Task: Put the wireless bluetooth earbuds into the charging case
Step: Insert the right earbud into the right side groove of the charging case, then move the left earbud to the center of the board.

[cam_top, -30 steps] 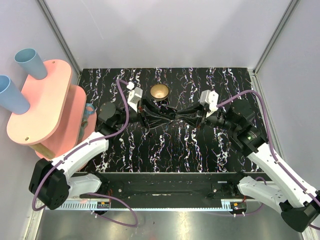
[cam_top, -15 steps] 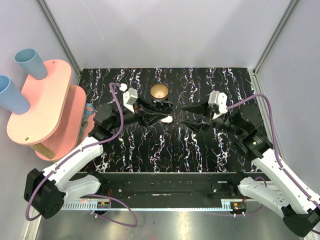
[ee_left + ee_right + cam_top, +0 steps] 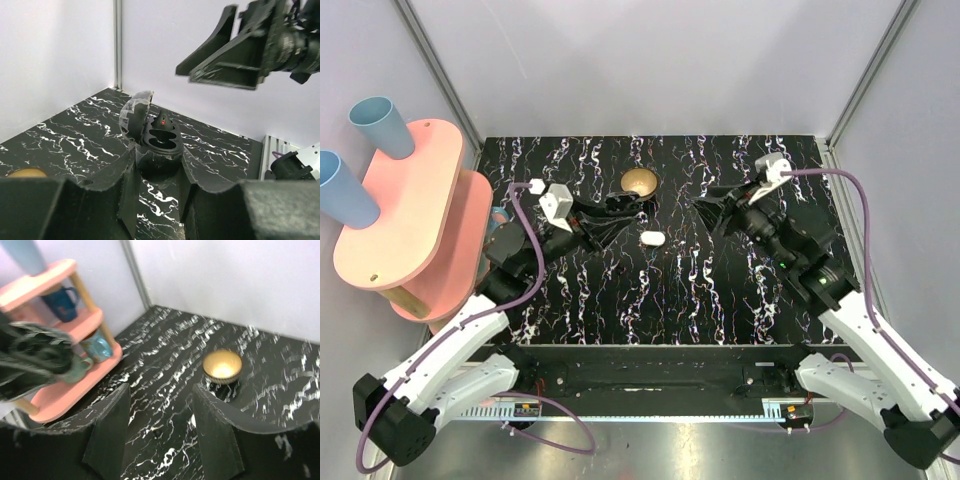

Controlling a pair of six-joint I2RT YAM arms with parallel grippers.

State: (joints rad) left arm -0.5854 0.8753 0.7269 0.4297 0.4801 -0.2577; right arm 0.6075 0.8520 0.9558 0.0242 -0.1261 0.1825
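The left claw (image 3: 612, 213) is closed tight on a dark hinged shell (image 3: 159, 140) and holds it above the bench (image 3: 720, 290), close to the brass bowl (image 3: 639, 182). In the left wrist view this shell stands open. Its lid is tipped back to the left, two rounded hollows show inside, and a small red light shines at the far rim (the lid looks wrapped in something pale, but I cannot tell what). A small glossy white pod lies flat on the bench. It is a little nearer to the arms than the bowl and sits between the two claws, touching neither of them. The right claw (image 3: 708, 210) has its fingers spread apart and carries nothing. In its own wrist view only the marbled bench and an edge of the white pod appear between them. It hangs in the air to the right of the white pod, pointing towards the left claw. At the left edge stands a pink shelf (image 3: 400, 210) with blue cups (image 3: 375, 125).
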